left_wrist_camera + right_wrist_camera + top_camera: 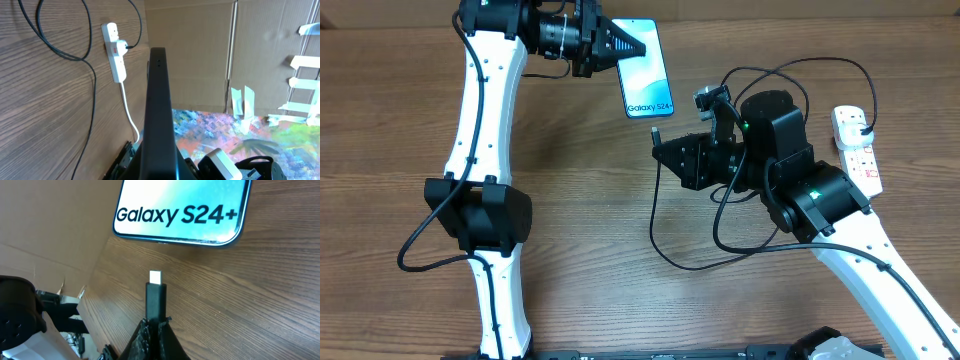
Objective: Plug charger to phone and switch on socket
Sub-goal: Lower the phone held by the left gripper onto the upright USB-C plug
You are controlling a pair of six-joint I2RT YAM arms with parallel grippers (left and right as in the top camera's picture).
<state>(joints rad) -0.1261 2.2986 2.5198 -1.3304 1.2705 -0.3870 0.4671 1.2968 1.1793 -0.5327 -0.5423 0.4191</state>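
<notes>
1. Overhead: held above the brown wooden table [570, 200], the slim rectangular phone [645, 70], with a light blue screen and black edges, faces screen-up near the far edge, about midway along it. The left gripper [635, 45] is clamped on the phone's far end. The long thin black charger cable [655, 225] loops across the middle of the table and arches over the right arm. It ends at its white plug [867, 131], seated in the white elongated power strip [858, 152] towards the right edge. The right gripper [660, 143] sits just short of the phone's near end, jaws closed on the cable's small black connector [657, 131].
2. Left wrist: the phone appears edge-on as a dark bar [159, 100] up the middle, hiding the jaws that grip it. Beyond it the charger cable [90, 75] curves over the wood. The power strip [114, 52] lies close to the table edge under a brown cardboard wall [200, 50], with its thick white cord [129, 112] trailing away. A multi-coloured painted sheet [225, 130] lies past that edge.
3. Right wrist: the black fingers [141, 342] pinch the connector [155, 300] from both sides. Its metal tip [156, 277] points at the phone's bottom edge [182, 210], close but apart, with bare wood showing between them.
</notes>
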